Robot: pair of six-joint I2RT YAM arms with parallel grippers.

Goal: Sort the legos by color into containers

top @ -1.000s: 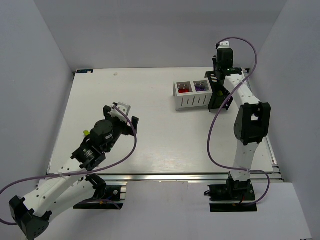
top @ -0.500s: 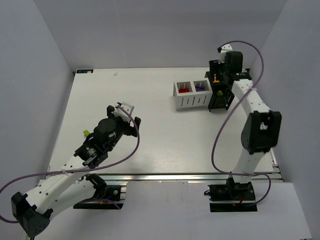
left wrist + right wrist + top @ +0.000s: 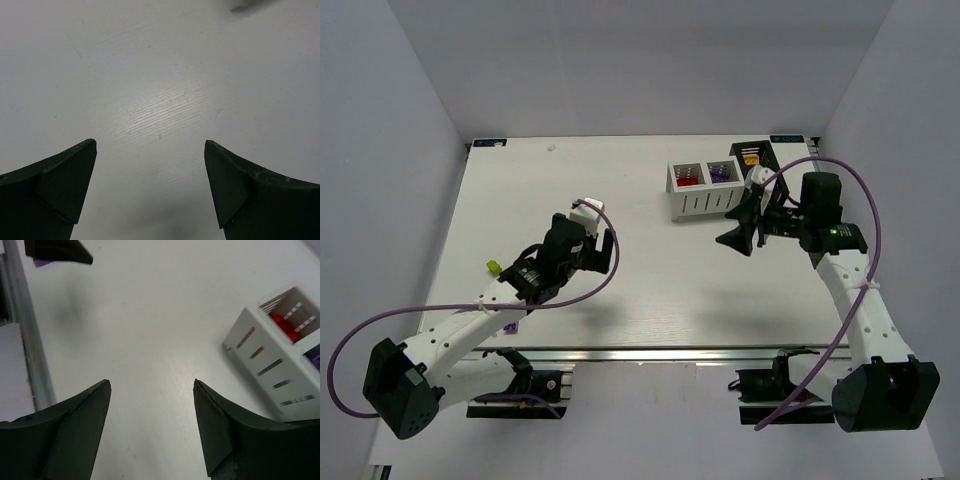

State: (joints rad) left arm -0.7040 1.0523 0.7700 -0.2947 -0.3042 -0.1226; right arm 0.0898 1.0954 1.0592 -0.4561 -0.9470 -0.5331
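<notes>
Box of white slats (image 3: 705, 192) lies long axis left-to-right on your white surface (image 3: 650, 285), pale walls (image 3: 620, 70) around; left claw (image 3: 150, 145) and right claw (image 3: 152, 382) both gape, empty.

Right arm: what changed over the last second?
Right arm pulled back from over the black bin toward its base; right tool now hangs open and empty near the white box. Left arm swung slightly right, left tool open throughout. Box, bin and lime brick stayed put.

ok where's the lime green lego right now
Top view: the lime green lego lies on the table's left side, just left of the left arm, far from the white box.
</notes>
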